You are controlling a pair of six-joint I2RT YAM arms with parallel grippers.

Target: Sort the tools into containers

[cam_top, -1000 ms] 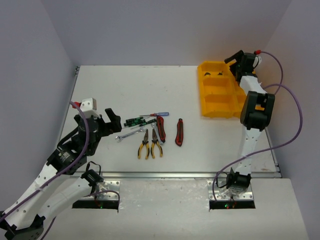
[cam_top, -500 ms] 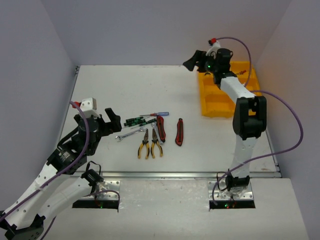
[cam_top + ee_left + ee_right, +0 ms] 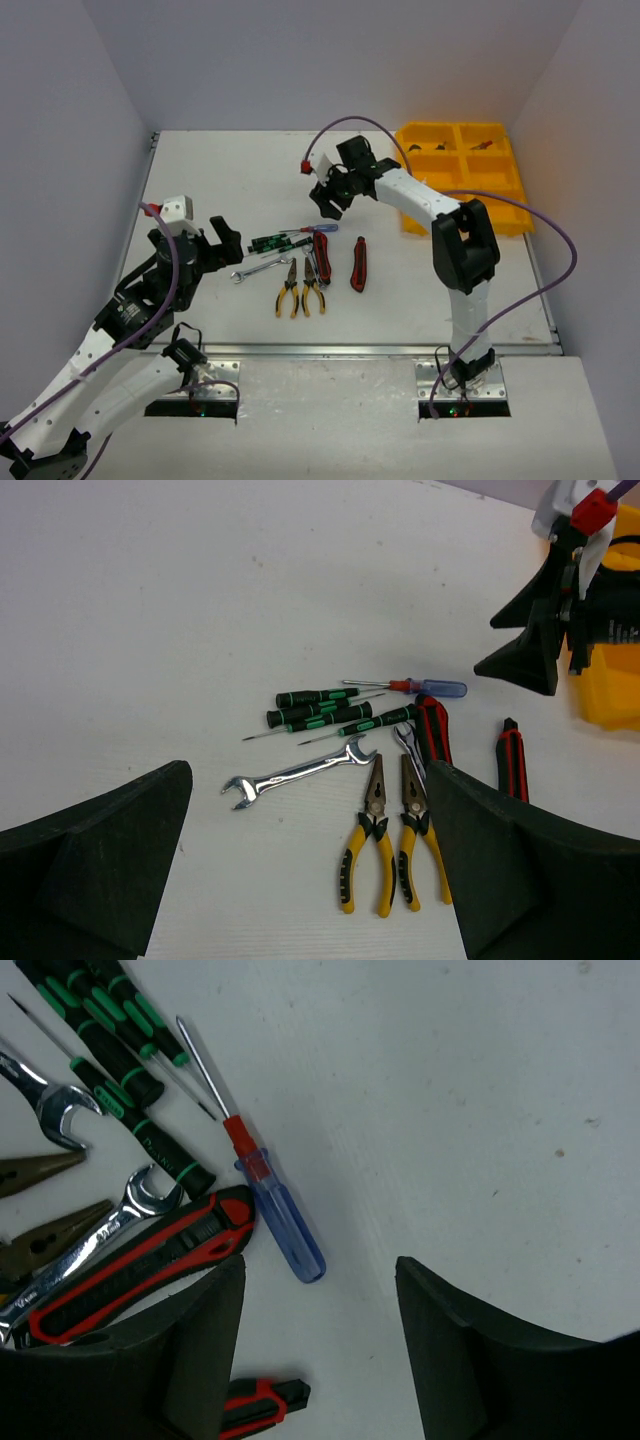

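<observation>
Right claw (image 3: 320, 1265), jaws partly apart and empty, hovers over the translucent blue-handled screwdriver (image 3: 285, 1222) on matte white table (image 3: 480, 1080).

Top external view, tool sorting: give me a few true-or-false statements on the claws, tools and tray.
The right claw holds the blue-handled screwdriver. False: it is empty, jaws apart, and the screwdriver lies on the table.
The two yellow-handled pliers lie side by side on the table. True.
The left claw is shut on a wrench. False: it is open and empty; the silver wrench lies on the table.
The yellow tray sits at the table's far right. True.
</observation>
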